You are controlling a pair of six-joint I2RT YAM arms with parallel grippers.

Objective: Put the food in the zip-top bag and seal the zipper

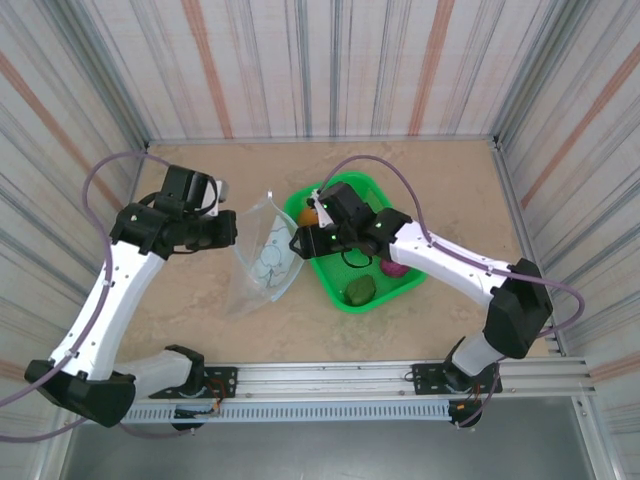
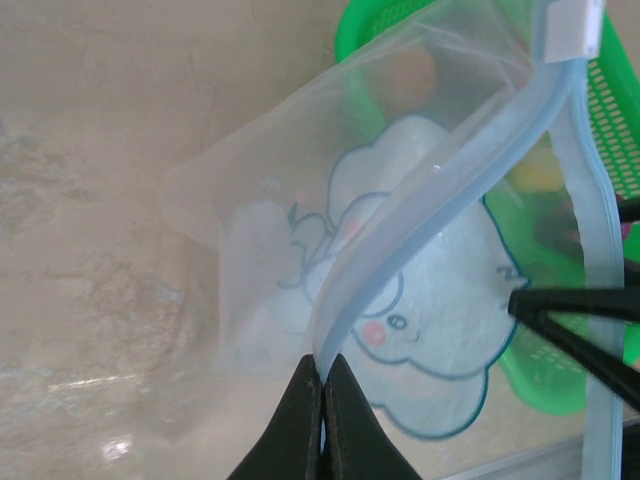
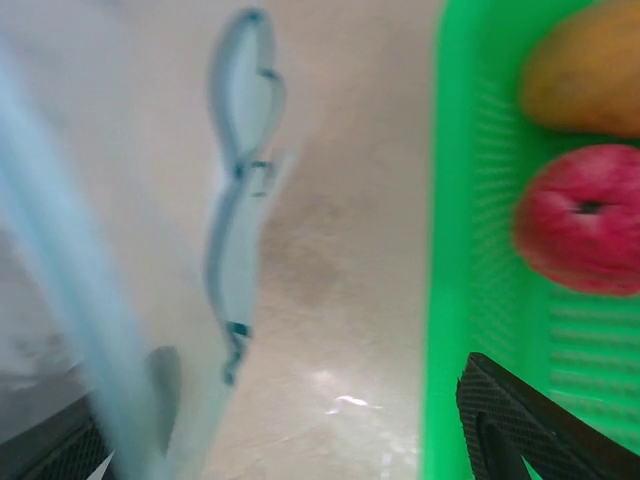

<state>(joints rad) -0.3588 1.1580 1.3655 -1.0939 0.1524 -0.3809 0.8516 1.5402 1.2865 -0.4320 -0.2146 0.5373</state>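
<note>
food (image 3: 582,218) in the green basket (image 3: 468,200), zip-top bag (image 2: 430,330) just beside

Beige marbled desk (image 1: 440,170) is enclosed on three sides by grey-white striped walls (image 1: 330,60) with orange bands; aluminium rail (image 1: 330,375) is mounted along near edge; light glare (image 3: 345,402) is seen on desk
</note>
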